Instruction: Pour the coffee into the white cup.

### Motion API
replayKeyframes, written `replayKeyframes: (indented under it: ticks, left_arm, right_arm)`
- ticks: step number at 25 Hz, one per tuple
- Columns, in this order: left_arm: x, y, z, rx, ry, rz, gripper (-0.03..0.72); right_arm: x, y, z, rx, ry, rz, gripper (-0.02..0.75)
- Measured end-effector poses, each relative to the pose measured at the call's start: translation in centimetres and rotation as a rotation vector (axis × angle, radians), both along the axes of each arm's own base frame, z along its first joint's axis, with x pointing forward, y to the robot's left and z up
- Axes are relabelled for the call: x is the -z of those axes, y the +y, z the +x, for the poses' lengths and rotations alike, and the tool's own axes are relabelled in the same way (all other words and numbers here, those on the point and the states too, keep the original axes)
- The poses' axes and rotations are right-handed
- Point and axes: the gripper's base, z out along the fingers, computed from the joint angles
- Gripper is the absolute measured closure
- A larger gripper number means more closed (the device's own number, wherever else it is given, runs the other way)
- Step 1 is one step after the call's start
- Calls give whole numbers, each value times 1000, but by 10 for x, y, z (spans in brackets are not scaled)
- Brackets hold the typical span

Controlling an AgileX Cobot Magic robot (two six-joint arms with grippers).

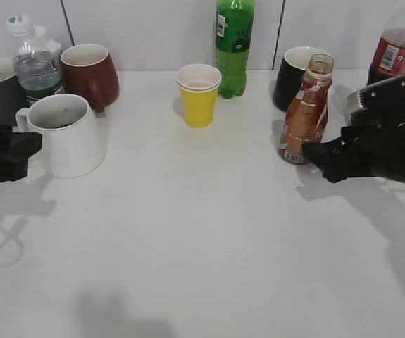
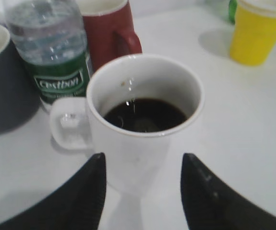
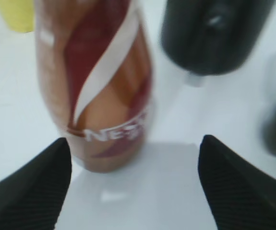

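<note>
Coffee bottle (image 1: 305, 113) looks light, uncapped, slick plastic; we'd grip its waist. Both right gripper (image 3: 135, 184) and left gripper (image 2: 142, 189) are spread, empty.

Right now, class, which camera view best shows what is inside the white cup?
The left wrist view: it looks into the white cup, showing dark liquid. The exterior view shows its side and rim. The right wrist view misses it.
</note>
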Motion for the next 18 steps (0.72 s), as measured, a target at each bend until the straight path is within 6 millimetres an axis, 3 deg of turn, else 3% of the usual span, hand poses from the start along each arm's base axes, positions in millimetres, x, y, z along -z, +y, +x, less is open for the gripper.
replayKeyframes:
  ticks: [11, 18]
  left_arm:
    - [-43, -13, -16, -182, 360, -92, 301]
    - [-95, -7, -39, -196, 392, -145, 301]
  right_arm:
    - [-61, -26, -22, 256, 127, -89, 116]
    - [-95, -10, -41, 321, 205, -88, 152]
